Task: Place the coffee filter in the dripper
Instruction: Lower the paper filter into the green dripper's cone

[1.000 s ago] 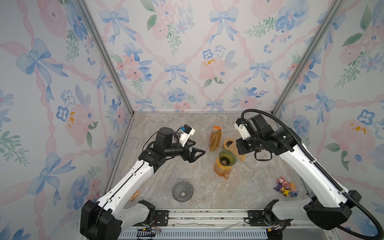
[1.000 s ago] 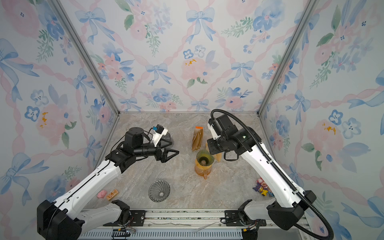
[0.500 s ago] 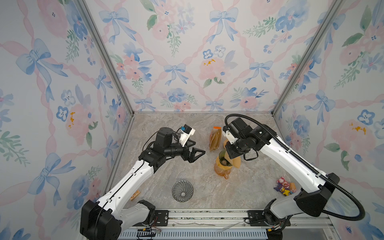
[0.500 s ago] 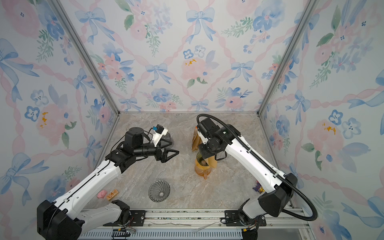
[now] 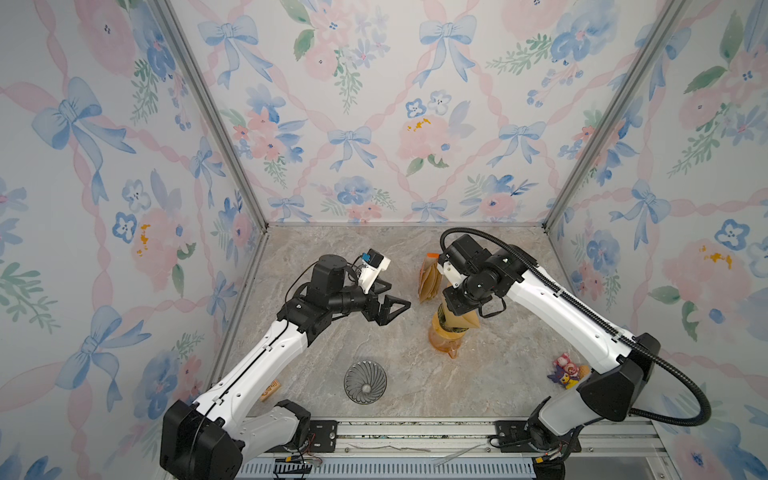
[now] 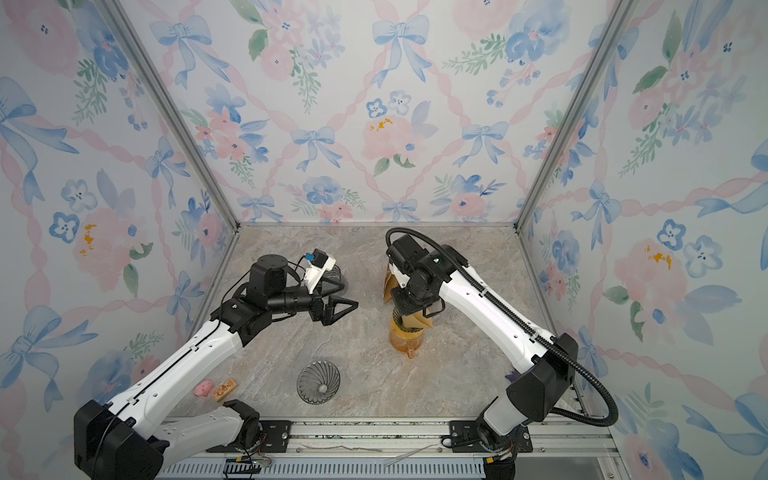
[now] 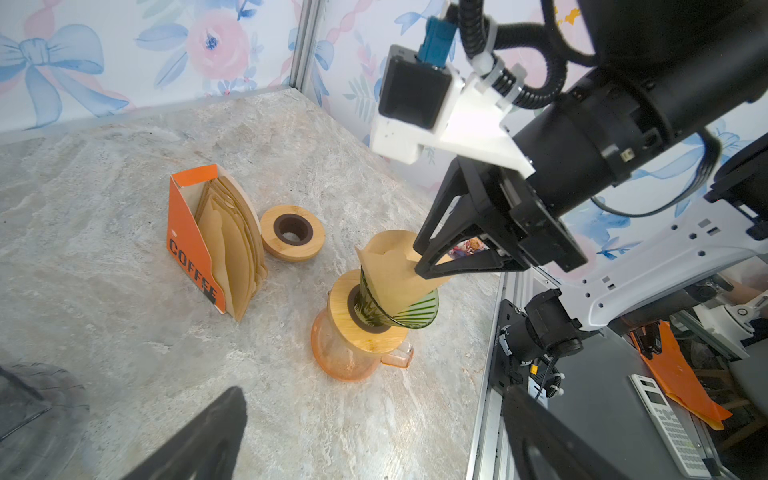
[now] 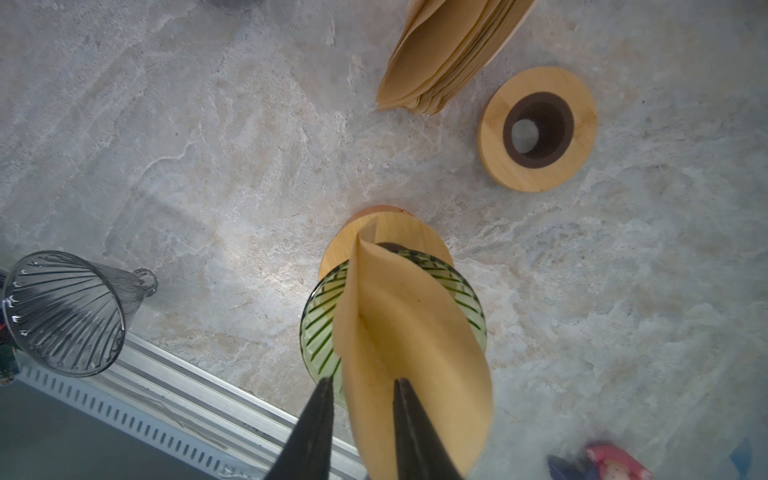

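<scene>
A brown paper coffee filter (image 8: 415,332) stands point-down in the green ribbed glass dripper (image 8: 320,324). The dripper rests in a wooden collar on an orange glass carafe (image 7: 353,357). Most of the filter (image 7: 390,270) rises above the dripper's rim (image 7: 411,316). My right gripper (image 8: 361,380) hangs over it with jaws slightly apart. The filter's wall runs between them, and a gap shows beside one finger. My left gripper (image 5: 400,296) hovers wide open and holds nothing, left of the carafe, above the table.
An orange COFFEE box of filters (image 7: 195,249) and a loose wooden ring (image 7: 293,232) stand behind the carafe. A clear ribbed glass cone (image 5: 365,382) lies near the front rail. Small toys (image 5: 567,370) sit at the front right; a wooden block (image 6: 224,388) lies front left.
My right arm swung left from beside the carafe to above it, bringing the filter down into the dripper. Its jaws have parted slightly. The left arm has not moved.
</scene>
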Robot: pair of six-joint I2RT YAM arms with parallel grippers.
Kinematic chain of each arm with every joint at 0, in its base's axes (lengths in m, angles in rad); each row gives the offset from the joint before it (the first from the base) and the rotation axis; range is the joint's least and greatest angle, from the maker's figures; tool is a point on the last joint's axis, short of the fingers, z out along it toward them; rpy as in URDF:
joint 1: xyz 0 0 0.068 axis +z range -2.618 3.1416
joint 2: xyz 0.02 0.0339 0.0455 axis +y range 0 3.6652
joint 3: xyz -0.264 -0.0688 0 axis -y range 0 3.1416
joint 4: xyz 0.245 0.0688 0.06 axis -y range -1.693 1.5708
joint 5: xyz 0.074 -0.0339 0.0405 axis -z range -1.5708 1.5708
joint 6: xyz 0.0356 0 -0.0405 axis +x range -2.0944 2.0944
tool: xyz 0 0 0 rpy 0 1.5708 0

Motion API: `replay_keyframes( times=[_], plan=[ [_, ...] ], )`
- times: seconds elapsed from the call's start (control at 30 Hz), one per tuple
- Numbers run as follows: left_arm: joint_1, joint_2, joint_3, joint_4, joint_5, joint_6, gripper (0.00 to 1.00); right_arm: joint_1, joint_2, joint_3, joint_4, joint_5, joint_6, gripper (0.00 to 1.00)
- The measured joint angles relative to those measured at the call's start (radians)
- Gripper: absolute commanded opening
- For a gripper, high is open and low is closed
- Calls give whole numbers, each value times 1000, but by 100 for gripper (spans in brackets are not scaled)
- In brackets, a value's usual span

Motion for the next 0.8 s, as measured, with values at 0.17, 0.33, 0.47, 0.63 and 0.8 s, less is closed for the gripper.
replay_keyframes(
  times=[0.17,0.33,0.47,0.63,0.8],
  plan=[
    [0,0,0,0,0,0,98,-2,-14,-2,21,-24,-1,23],
    [0,0,0,0,0,0,98,-23,-93,-39,49,-65,1,13],
    [0,0,0,0,0,0,98,-36,-130,-72,53,-83,-2,9],
    [0,0,0,0,0,0,98,-27,-131,-114,60,-101,-3,9],
    [0,0,0,0,0,0,98,-22,-130,-129,69,-97,-6,10]
  ],
)
